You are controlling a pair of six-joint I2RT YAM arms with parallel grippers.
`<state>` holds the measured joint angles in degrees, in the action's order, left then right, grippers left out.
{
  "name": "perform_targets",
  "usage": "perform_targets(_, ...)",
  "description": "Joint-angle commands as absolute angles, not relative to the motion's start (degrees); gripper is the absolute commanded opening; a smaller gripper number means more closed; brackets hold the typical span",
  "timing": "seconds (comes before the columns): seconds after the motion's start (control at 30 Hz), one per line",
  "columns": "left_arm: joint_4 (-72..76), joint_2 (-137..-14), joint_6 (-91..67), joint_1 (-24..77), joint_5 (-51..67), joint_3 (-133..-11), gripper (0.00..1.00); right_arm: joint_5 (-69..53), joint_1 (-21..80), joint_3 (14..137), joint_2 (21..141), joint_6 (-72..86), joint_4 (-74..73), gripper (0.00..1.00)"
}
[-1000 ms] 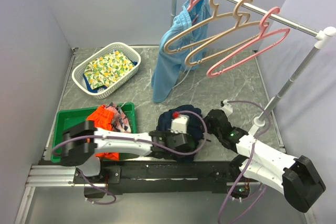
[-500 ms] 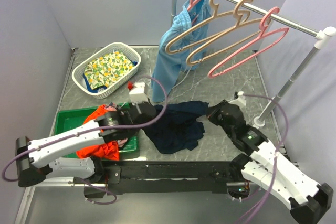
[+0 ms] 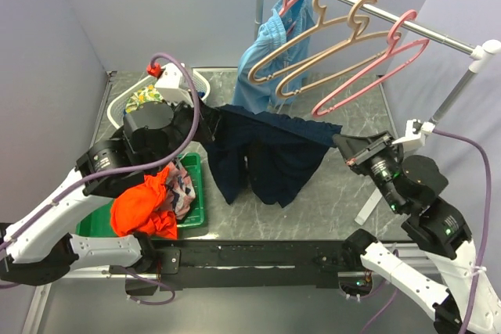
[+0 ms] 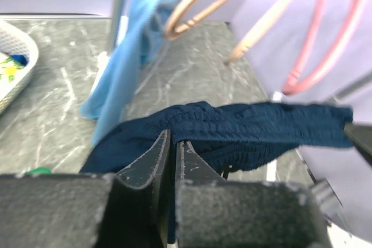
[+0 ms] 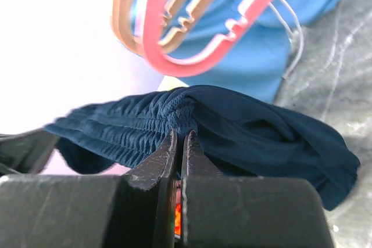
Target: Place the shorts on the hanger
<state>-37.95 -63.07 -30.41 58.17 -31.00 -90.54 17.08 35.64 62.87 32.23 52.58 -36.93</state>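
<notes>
The dark navy shorts (image 3: 270,154) hang in the air above the table, their waistband stretched between my two grippers and the legs drooping down. My left gripper (image 3: 208,121) is shut on the left end of the waistband (image 4: 250,127), the fabric pinched at its tips (image 4: 173,136). My right gripper (image 3: 344,142) is shut on the right end, with gathered cloth (image 5: 232,123) bunched over its tips (image 5: 180,136). Two beige hangers (image 3: 286,48) hang empty on the rail (image 3: 376,10), behind and above the shorts.
Pink hangers (image 3: 368,72) share the rail; the leftmost carries light blue shorts (image 3: 262,60). The rail's right post (image 3: 458,91) stands beside my right arm. A white basket (image 3: 139,99) sits behind my left arm. A green tray (image 3: 192,197) holds an orange garment (image 3: 141,205).
Both grippers shut on the shorts heaped on the table, then rose and drew apart. The shorts went from a heap to a spread hanging span, lifted toward the rail.
</notes>
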Motion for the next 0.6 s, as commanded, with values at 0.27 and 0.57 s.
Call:
perform_targets(0.27, -23.1, -60.9, -36.1, 54.1, -13.2, -57.4, 0.11, 18.3, 34.9, 37.4, 30.2, 59.3, -36.1, 0.00)
perform_targets(0.57, -7.2, -73.7, -37.1, 50.4, -2.7, -47.4, 0.29, 12.6, 26.5, 28.6, 42.9, 54.8, -26.1, 0.15)
